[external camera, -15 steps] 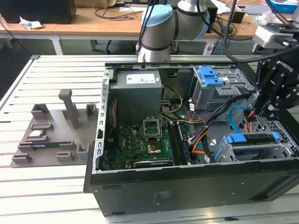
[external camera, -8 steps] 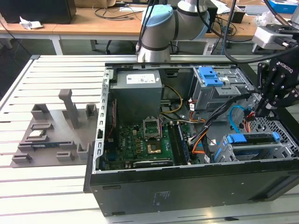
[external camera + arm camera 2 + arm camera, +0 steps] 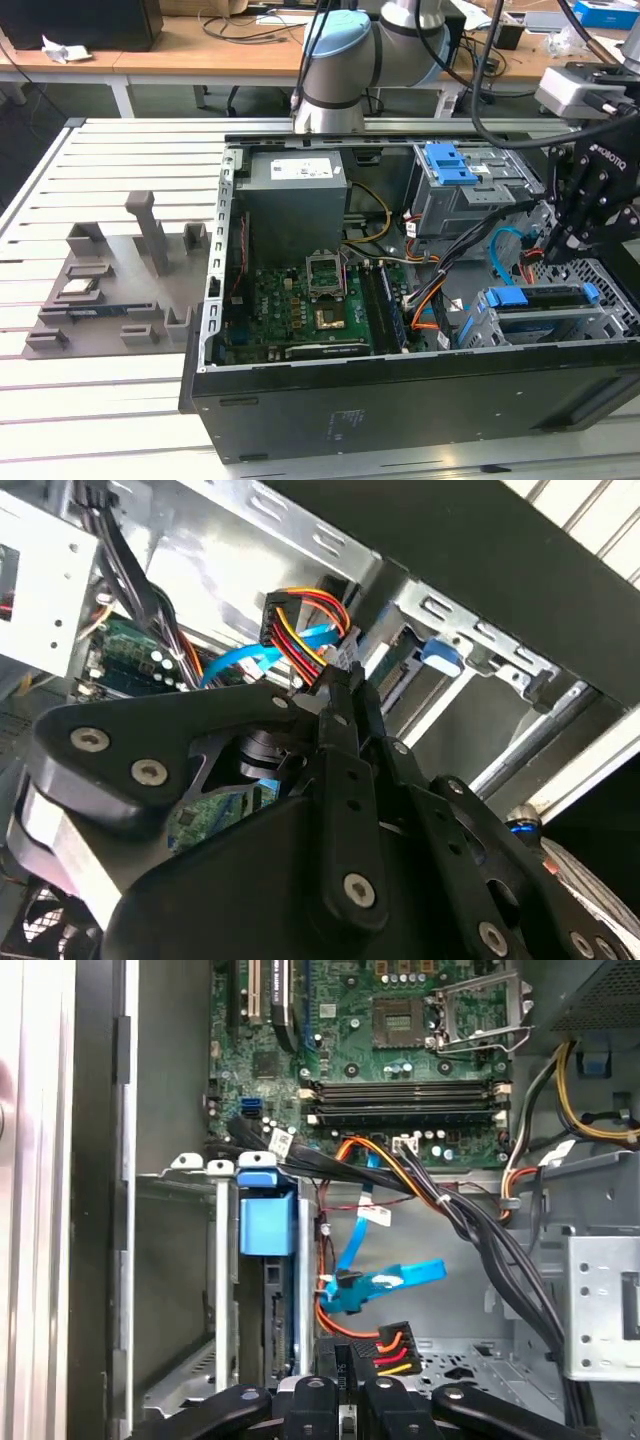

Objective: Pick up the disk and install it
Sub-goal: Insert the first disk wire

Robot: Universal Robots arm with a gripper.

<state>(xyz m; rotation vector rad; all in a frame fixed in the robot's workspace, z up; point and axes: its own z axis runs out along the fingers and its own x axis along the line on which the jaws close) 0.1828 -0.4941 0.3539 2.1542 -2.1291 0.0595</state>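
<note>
The disk, framed by its blue caddy, sits slotted in the lower grey drive cage at the front of the open computer case, on the exterior view's right. In the first wrist view the disk shows edge-on in that cage, under its blue caddy tab. My gripper hangs just above and behind the cage. In both wrist views its fingers stand close together, nearly shut, with the tips beside a black power connector with red, yellow and orange wires and a blue data cable. Something seems to be pinched between them.
A second cage with blue latches sits further back. The motherboard, power supply and black cable bundles crowd the case. A grey parts fixture stands on the slatted table at the exterior view's left.
</note>
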